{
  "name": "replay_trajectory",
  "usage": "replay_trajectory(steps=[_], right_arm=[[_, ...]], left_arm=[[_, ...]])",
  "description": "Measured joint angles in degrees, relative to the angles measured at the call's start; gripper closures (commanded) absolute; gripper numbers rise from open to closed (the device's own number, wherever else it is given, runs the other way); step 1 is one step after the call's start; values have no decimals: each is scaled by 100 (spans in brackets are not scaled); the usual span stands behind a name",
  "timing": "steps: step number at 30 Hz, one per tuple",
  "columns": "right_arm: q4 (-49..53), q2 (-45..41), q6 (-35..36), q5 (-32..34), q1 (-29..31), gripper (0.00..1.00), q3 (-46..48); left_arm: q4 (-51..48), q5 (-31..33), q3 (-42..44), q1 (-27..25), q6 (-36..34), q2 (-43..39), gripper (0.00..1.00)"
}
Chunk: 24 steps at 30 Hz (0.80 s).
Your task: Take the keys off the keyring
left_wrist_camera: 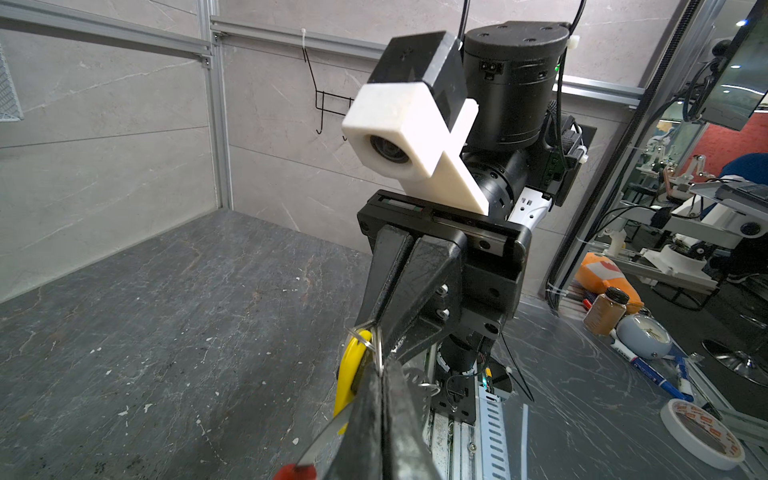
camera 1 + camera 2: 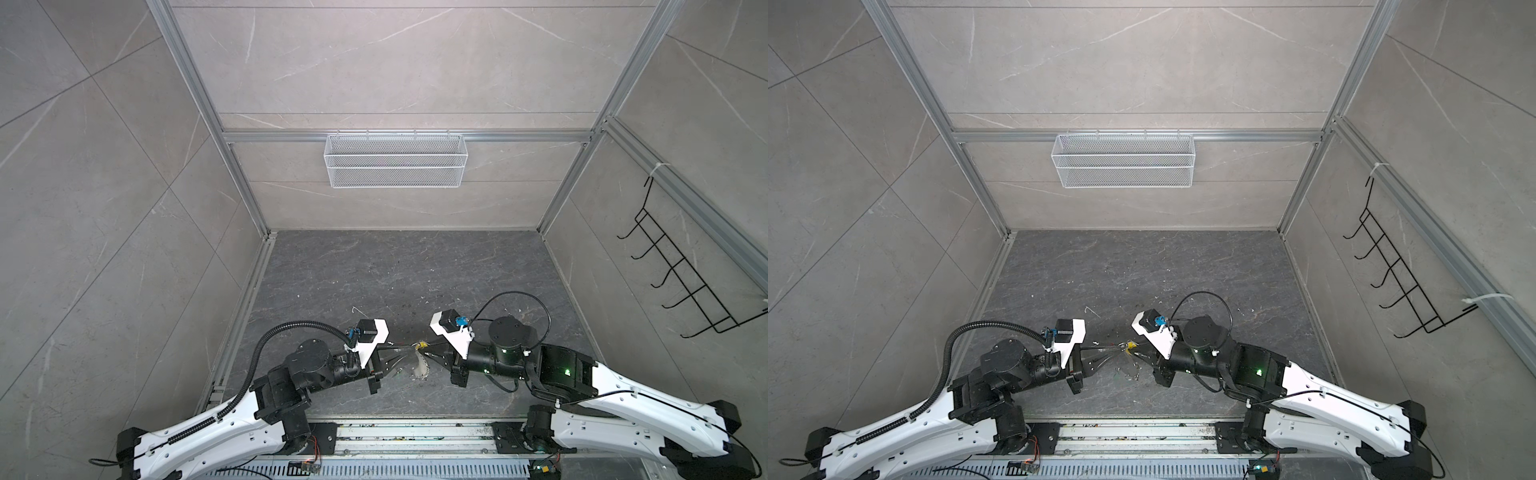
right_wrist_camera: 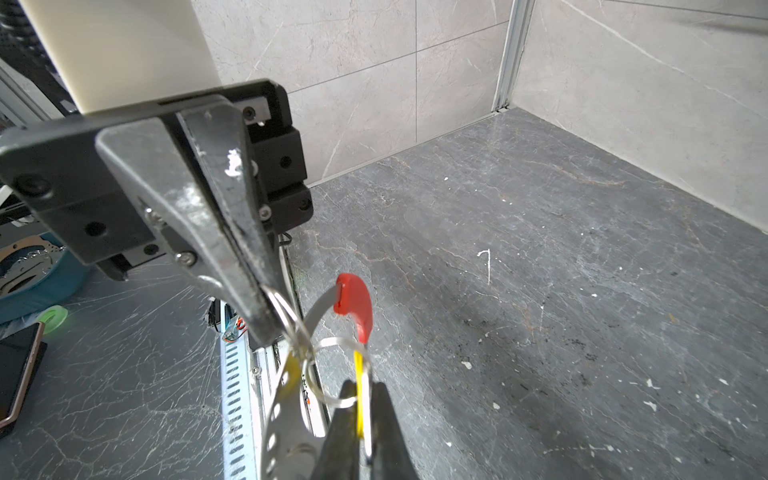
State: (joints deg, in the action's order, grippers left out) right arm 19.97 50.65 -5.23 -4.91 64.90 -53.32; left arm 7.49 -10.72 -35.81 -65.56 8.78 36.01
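A: Hands?
B: The left hand [image 3: 267, 329] clamps a thin silver split ring [image 3: 286, 311]; the right hand [image 3: 359, 395] pinches the yellow key [image 1: 353, 365] by its flat tag.
A: The keyring [image 3: 353, 303]?
B: Wire hoop, glossy red sleeve, between both hands.

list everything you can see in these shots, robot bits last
yellow key: one, yellow tag, held mid-air
silver key: one, pale, hanging by the yellow key
keyring: one, grey wire with red sleeve, mid-air
split rings: silver, count unclear, by the yellow tag
mesh basket: one, white, back wall
hook rack: one, black, right wall
tape roll: one, white, outside the cell
table: one, dark grey stone, under everything
left gripper: one, black, shut, seemingly on the keyring
right gripper: one, black, shut on the yellow key
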Motion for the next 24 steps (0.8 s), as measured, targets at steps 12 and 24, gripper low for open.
replay_trajectory(steps=[12, 24], right_arm=[[334, 79, 175, 138, 13, 100, -208], [835, 188, 658, 428, 44, 100, -636]], left_arm=[[-114, -76, 0, 0, 2, 2, 100], [-501, -184, -354, 37, 2, 212, 100]])
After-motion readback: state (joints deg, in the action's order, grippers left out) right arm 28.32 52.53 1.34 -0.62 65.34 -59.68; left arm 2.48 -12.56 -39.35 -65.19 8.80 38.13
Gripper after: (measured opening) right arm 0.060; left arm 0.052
